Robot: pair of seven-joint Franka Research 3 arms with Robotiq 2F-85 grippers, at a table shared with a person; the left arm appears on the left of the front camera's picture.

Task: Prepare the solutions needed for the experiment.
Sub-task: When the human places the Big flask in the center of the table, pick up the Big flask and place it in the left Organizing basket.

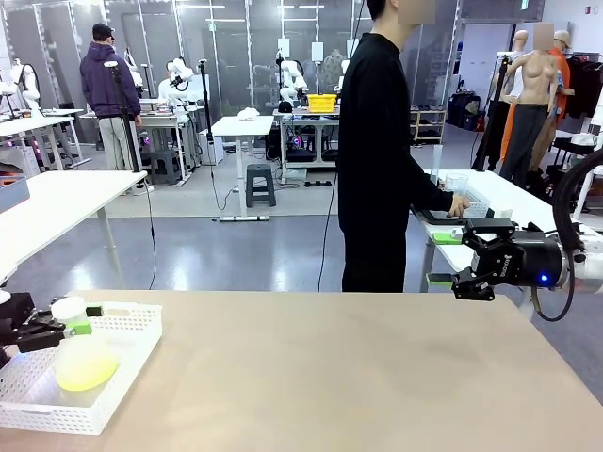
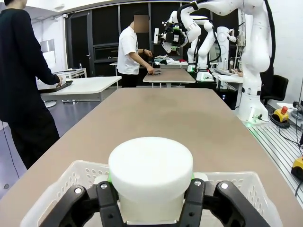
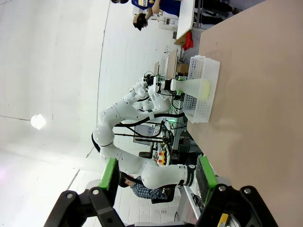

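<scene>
A clear conical flask with a white cap point(image 1: 68, 307) stands in the white basket point(image 1: 132, 325) at the table's front left. The solutions point(image 1: 85, 369) show as a shallow yellow-green layer in its bottom. My left gripper point(image 1: 79, 319) reaches in from the left, its fingers opening on either side of the flask's neck under the cap. In the left wrist view the cap point(image 2: 150, 168) sits between the fingers point(image 2: 108, 201); whether they press it does not show. My right gripper point(image 1: 441, 260) hovers open and holds nothing above the right part of the table, and its wrist view shows the flask point(image 3: 199, 87) far off.
The tan tabletop point(image 1: 330, 367) stretches bare between basket and right arm. A person in black point(image 1: 377, 151) stands at the far side, turned to a white side table point(image 1: 509, 202) at the right, hands on something there.
</scene>
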